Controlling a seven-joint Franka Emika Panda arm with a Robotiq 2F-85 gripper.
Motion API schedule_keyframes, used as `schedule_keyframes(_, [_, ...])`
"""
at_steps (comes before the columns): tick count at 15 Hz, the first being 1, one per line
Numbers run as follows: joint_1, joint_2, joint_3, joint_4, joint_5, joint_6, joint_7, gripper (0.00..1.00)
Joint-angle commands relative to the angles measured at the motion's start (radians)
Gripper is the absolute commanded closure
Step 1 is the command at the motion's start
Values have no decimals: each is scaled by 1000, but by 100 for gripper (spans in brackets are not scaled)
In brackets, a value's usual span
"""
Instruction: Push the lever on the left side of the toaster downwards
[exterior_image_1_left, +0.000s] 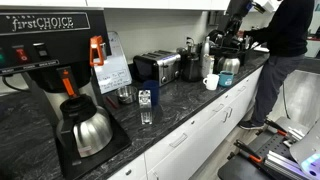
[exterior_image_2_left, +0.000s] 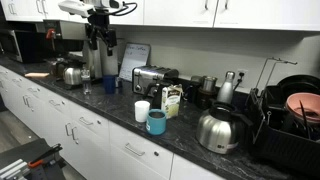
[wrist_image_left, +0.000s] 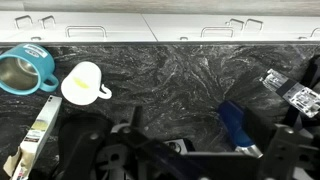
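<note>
The brushed-steel toaster (exterior_image_1_left: 160, 67) with a black end panel stands at the back of the dark counter, seen in both exterior views (exterior_image_2_left: 152, 78). Its lever is too small to make out. My gripper (exterior_image_2_left: 97, 45) hangs above the counter near the toaster, and also shows in an exterior view (exterior_image_1_left: 228, 42). In the wrist view its dark fingers (wrist_image_left: 195, 150) are spread apart with nothing held, above a blue cup (wrist_image_left: 235, 125). The toaster is partly in the wrist view.
A white mug (exterior_image_2_left: 142, 110) and a teal mug (exterior_image_2_left: 157, 122) stand near the counter's front edge. A steel carafe (exterior_image_2_left: 218, 130) and a dish rack (exterior_image_2_left: 290, 120) are further along. The black coffee brewer (exterior_image_1_left: 45, 60) and a person (exterior_image_1_left: 285, 50) stand at opposite ends.
</note>
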Motion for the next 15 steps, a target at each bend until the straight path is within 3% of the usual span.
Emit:
schedule_keyframes(1, [-9,0,8,2,5,-2,-3,0])
schedule_keyframes(6, [0,74,61,26,-2,93,45,0])
schedule_keyframes(12, [12,282,173,108,-54,325,170,0])
schedule_keyframes(15, [-3,396,207,166,-141,401,260,0])
